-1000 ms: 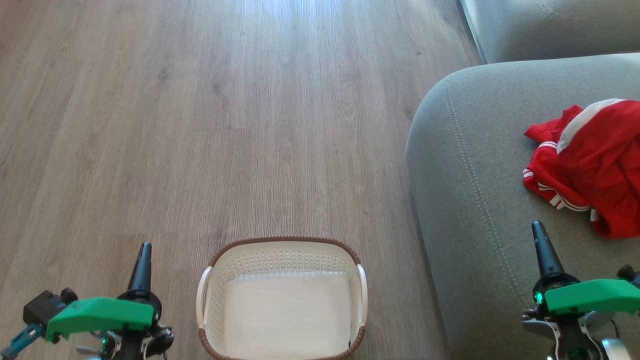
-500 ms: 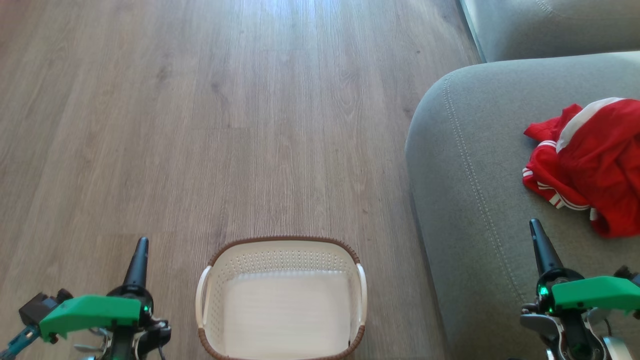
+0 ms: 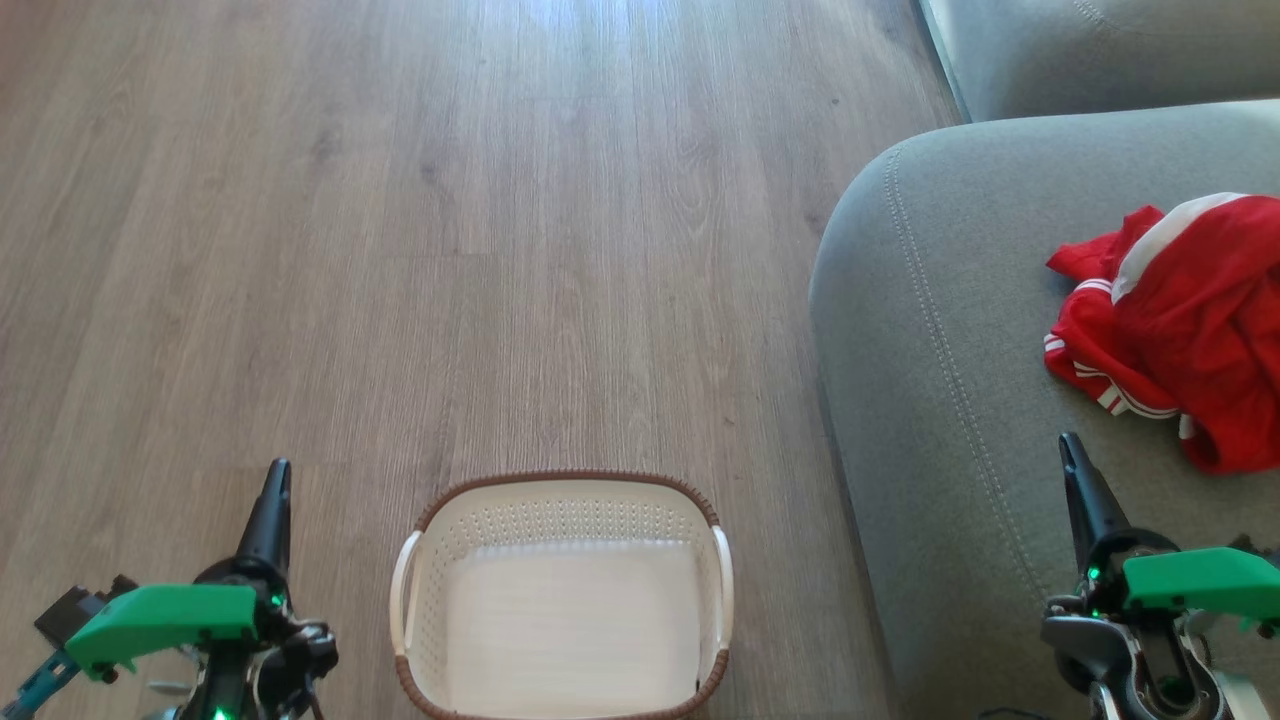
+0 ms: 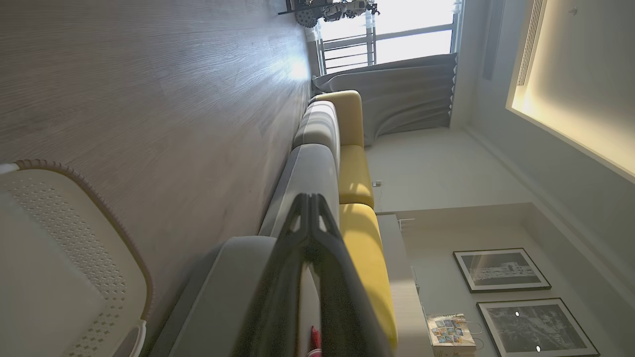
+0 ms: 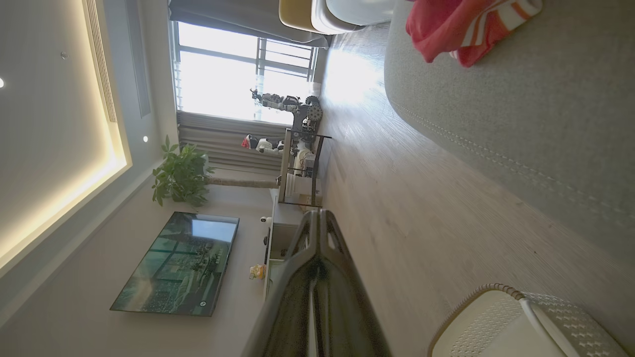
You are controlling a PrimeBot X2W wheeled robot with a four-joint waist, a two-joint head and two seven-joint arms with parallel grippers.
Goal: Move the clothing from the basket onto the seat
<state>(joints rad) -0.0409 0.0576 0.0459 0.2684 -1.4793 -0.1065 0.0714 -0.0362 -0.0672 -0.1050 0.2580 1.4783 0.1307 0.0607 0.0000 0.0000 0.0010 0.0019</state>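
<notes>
Basket (image 3: pixel 562 512) is bare (clothing (image 3: pixel 1190 325) on seat (image 3: pixel 930 350)); left end effector (image 3: pixel 278 470) and right end effector (image 3: pixel 1067 445) pressed together.

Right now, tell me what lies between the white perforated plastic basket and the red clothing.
In the head view: a strip of wood-plank floor, then the rounded, stitched edge of the grey fabric seat. Nothing else.

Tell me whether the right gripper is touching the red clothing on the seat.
Apart. The head view shows a strip of bare grey seat between the clothing and the tip of the shut right gripper.
</notes>
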